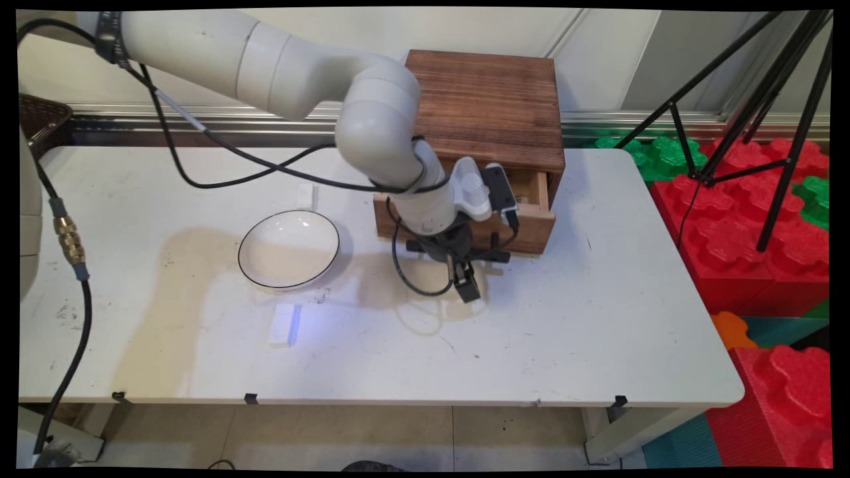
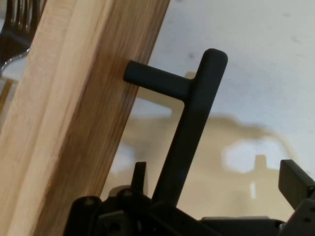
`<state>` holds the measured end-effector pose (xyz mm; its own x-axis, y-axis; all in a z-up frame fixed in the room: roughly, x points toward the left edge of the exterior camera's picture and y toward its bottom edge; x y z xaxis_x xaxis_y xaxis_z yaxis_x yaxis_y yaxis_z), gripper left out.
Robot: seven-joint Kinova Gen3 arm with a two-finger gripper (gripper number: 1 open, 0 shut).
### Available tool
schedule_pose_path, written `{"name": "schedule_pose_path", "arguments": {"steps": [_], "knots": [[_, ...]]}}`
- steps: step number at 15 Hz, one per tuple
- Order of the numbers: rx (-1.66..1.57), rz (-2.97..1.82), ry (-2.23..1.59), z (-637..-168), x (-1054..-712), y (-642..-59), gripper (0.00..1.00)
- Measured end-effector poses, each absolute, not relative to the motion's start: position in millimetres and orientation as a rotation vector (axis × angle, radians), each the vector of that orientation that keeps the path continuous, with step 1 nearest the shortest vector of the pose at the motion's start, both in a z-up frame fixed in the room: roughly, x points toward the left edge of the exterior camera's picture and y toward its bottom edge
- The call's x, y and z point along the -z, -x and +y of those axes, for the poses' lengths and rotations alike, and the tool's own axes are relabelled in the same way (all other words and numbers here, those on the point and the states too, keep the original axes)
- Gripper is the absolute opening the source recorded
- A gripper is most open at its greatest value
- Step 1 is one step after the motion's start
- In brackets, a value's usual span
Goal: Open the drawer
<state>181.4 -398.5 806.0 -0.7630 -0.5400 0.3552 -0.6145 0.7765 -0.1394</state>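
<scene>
A black T-bar handle (image 2: 197, 105) juts from the pale front of a wooden drawer (image 1: 531, 229), which stands partly pulled out of a dark, ridged-plank box (image 1: 491, 106) at the back of the white counter (image 1: 597, 318). The robot's black gripper (image 1: 465, 282) hangs just in front of that drawer face, its fingers (image 2: 295, 182) spread to either side of the handle bar and not pressing on it (one finger sits between bar and wood, the other well clear on the far side). The likely hazards: a closing finger could wedge against the drawer front, or a slanted pull could drag the whole light box across the smooth counter. The handle looks matte and rounded; the drawer wood is sanded, with visible grain. A shallow white dish (image 1: 289, 249) with a thin dark rim rests left of the box.
</scene>
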Motion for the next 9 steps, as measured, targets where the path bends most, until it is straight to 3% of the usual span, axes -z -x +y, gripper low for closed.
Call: {"name": "schedule_pose_path", "arguments": {"steps": [9], "knots": [[-0.283, -2.681, -0.855, -341.0, -812.0, -171.1, 1.00]]}}
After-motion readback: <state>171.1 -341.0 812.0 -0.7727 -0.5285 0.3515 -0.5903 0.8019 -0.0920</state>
